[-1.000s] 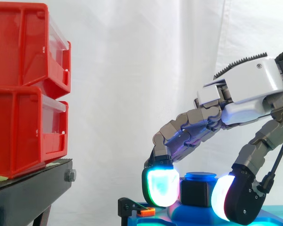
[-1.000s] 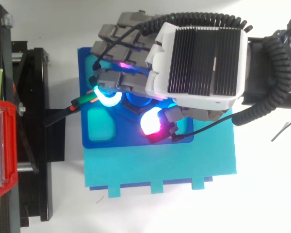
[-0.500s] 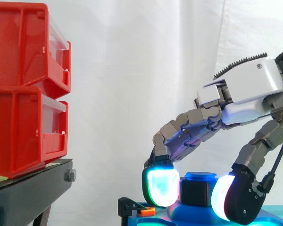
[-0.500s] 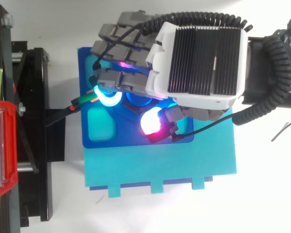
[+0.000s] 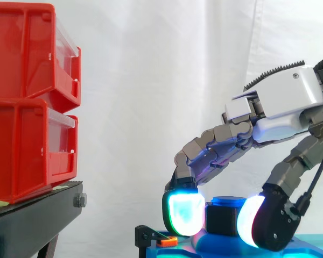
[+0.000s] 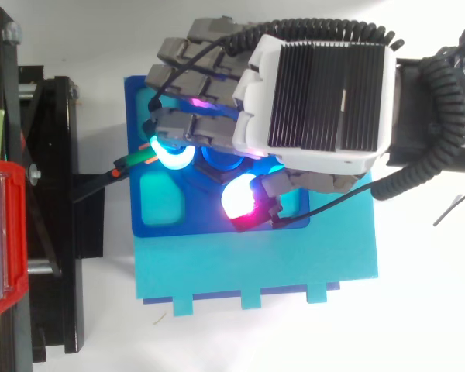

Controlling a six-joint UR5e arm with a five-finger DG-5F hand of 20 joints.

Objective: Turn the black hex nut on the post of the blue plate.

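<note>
The black hex nut (image 5: 222, 220) sits on the blue-capped post (image 5: 229, 201) of the blue plate (image 6: 194, 221). My hand (image 5: 282, 99) arches over it from the right. A cyan-green fingertip (image 5: 183, 215) hangs just clear of the nut's left side, and the white thumb pad (image 5: 247, 227) meets its right side, so the nut is not pinched between them. In the top view the hand (image 6: 318, 101) covers the plate's upper part, and the post (image 6: 217, 159) shows between the glowing pads.
Two stacked red bins (image 5: 27, 102) stand on a black stand (image 5: 32, 220) at the left. A small black bracket with an orange clip (image 5: 166, 242) sits at the plate's left edge. The plate lies on a cyan board (image 6: 256, 263).
The thumb has swung a little left. The fingers and arm have held still.
</note>
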